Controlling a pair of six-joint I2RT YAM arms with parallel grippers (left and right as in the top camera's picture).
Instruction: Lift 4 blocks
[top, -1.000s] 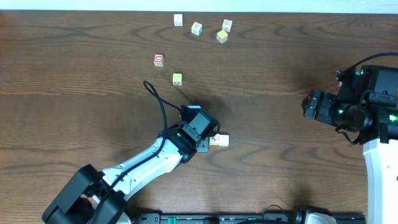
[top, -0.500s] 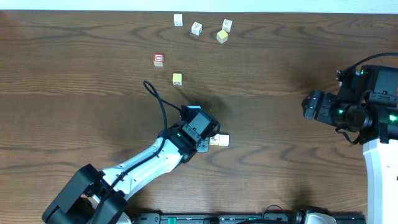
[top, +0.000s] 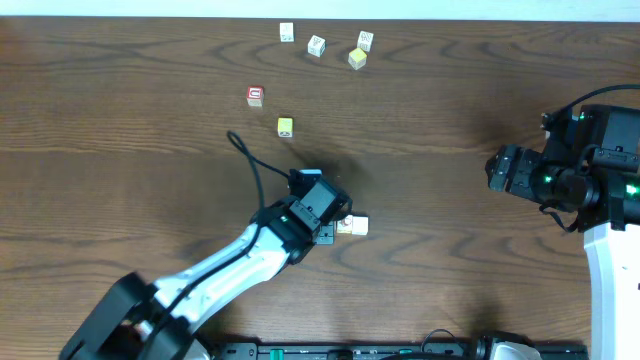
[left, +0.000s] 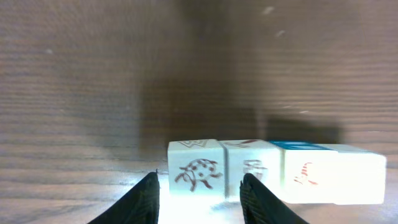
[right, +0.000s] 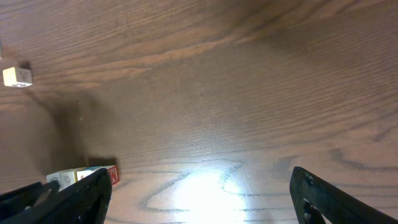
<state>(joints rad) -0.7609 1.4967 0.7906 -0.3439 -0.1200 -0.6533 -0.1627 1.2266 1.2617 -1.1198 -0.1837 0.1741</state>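
Left wrist view, lower centre: left gripper (left: 199, 186) jaws apart astride the ladybug block (left: 196, 169), first in a row resting on the table (left: 93, 93). Right gripper (right: 198, 186) gapes empty. Overhead, three white blocks (top: 317, 45) sit top centre; none is lifted.

Robot lab: wood-grain table (top: 440, 230), mounted arms (top: 230, 265)

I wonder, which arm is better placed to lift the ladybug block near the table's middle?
Left: the left arm has its jaws straddling the ladybug block; the right arm sits far off to the side.
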